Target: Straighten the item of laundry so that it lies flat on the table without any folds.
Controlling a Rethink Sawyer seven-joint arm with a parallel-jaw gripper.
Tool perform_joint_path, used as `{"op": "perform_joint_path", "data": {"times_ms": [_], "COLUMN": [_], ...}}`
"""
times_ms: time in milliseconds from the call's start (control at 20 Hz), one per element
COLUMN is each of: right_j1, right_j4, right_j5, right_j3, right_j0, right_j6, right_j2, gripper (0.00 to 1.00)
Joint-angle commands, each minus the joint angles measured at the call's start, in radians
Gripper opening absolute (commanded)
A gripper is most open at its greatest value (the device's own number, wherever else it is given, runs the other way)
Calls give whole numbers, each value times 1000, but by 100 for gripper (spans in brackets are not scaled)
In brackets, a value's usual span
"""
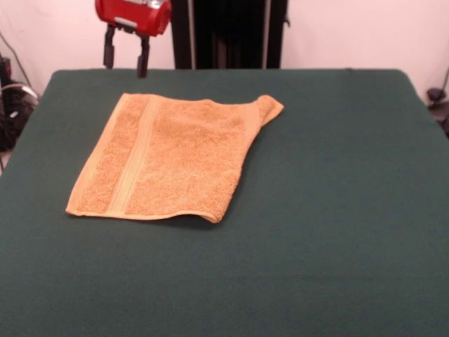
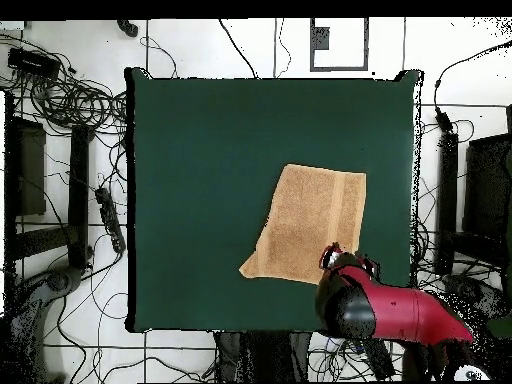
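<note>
You have no bin, basket or tray in either view, so nothing is held inside anything; the only bearing surface is the table [image 1: 337, 210], and all it carries is the towel [image 1: 175, 158].

In the front view the towel lies in the left half of the green cloth, toward the far side. One woven band [image 1: 133, 158] runs along its length near the left short edge. The right side is not squared off: its edge slants from a small flap [image 1: 269, 109] at the far right corner down to a pointed near corner, and a thin shadow along the near right edge shows it lifting slightly there. The other woven band cannot be made out on that side.

The gripper [image 1: 126, 60] hangs above the table's far edge, just beyond the towel's far left corner, with two dark fingers [image 1: 109, 48] pointing down, spread apart and empty. It does not touch the cloth.

The overhead view gives you the towel's outline better: a four-sided shape, wide at both ends, with only the lower left corner drawn out to a point. There the red and black arm [image 2: 400, 312] reaches in over the table's edge and its head covers the towel's nearest corner, so the fingers are hidden from you. Only the front view shows them apart. The overhead view also shows cables on the floor around the table.
</note>
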Motion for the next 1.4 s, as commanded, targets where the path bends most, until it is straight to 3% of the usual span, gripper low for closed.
{"op": "perform_joint_path", "data": {"times_ms": [50,400,650,750,900,1200,1400], "right_j1": [-18,1,33,66,100,222,311], "right_j4": [67,178,239,240,273,323,339], "right_j5": [137,233,262,230,197,90,31], "right_j3": [-27,-82,-100,-121,-109,-100,-115], "right_j0": [123,209,319,396,433,493,486], "right_j6": [37,75,161,221,236,244,214], "right_j2": [128,154,78,3,-13,-39,-29], "gripper": [100,100,100,100,100,100,100]}}
